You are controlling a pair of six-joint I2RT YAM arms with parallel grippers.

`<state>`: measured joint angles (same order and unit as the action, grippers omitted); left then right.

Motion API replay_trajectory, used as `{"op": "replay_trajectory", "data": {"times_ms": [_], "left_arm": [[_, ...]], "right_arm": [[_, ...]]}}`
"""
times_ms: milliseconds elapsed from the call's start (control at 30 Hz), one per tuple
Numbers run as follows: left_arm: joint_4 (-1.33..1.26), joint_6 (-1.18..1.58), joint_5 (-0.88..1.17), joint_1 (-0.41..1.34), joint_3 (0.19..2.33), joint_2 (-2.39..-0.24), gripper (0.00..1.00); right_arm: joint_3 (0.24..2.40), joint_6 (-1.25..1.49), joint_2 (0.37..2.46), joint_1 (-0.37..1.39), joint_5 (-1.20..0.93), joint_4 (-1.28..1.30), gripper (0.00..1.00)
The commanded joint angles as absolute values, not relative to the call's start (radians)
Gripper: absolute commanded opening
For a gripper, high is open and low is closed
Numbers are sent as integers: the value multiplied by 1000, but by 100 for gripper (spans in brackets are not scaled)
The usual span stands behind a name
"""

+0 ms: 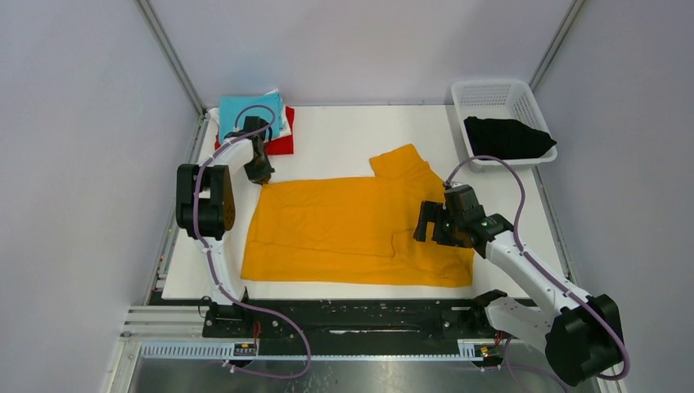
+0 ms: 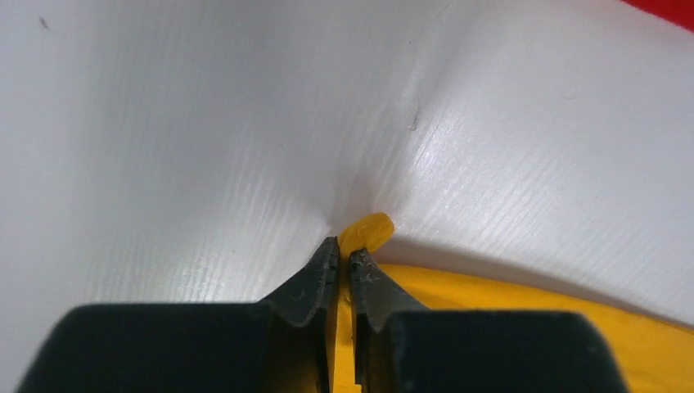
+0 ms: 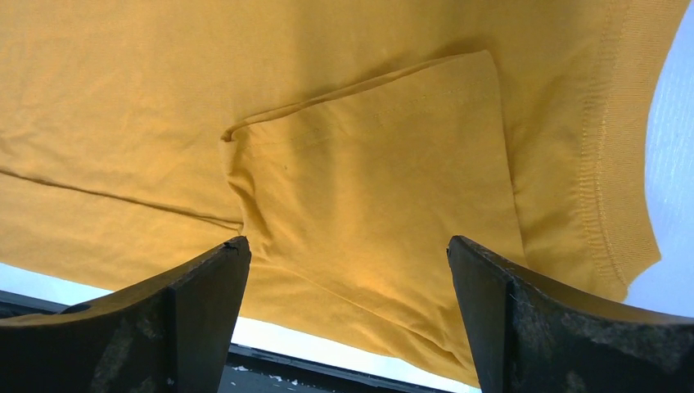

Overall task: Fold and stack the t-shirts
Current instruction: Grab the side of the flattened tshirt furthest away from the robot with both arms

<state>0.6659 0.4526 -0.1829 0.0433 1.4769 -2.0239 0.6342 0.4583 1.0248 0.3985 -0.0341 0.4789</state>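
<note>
The orange-yellow t-shirt (image 1: 344, 229) lies spread flat on the white table, one sleeve pointing to the back. My left gripper (image 1: 262, 174) is shut on its far left corner; the left wrist view shows the pinched cloth (image 2: 367, 232) between the fingertips of that gripper (image 2: 345, 255). My right gripper (image 1: 432, 223) is open above the shirt's right part, over a folded-in sleeve (image 3: 376, 180), with the gripper (image 3: 348, 254) not touching cloth. A black t-shirt (image 1: 507, 136) lies in the basket. Teal (image 1: 245, 110), white (image 1: 214, 117) and red (image 1: 282, 143) shirts are stacked at the back left.
A white mesh basket (image 1: 491, 94) stands at the back right. The table's front edge and a black rail (image 1: 344, 315) run below the shirt. Grey walls enclose the table on three sides.
</note>
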Motion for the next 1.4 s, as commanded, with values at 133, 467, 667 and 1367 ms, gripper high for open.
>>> {"op": "replay_trajectory", "data": {"times_ms": [133,467,667,1367], "left_arm": [[731,423,-286,79,1590,-2017,0],[785,428,-331,107,1583,-2002,0],[767,425,-306,109,1561,-1984,0],[723,418,-271,107,1516,-1960,0]], "right_arm": [[768,411,1174,399,70,437,99],[1405,330,1719,349,199,444,99],[1900,290,2093,319,193,576,99],[2578,318,2680,267,-55,936,77]]}}
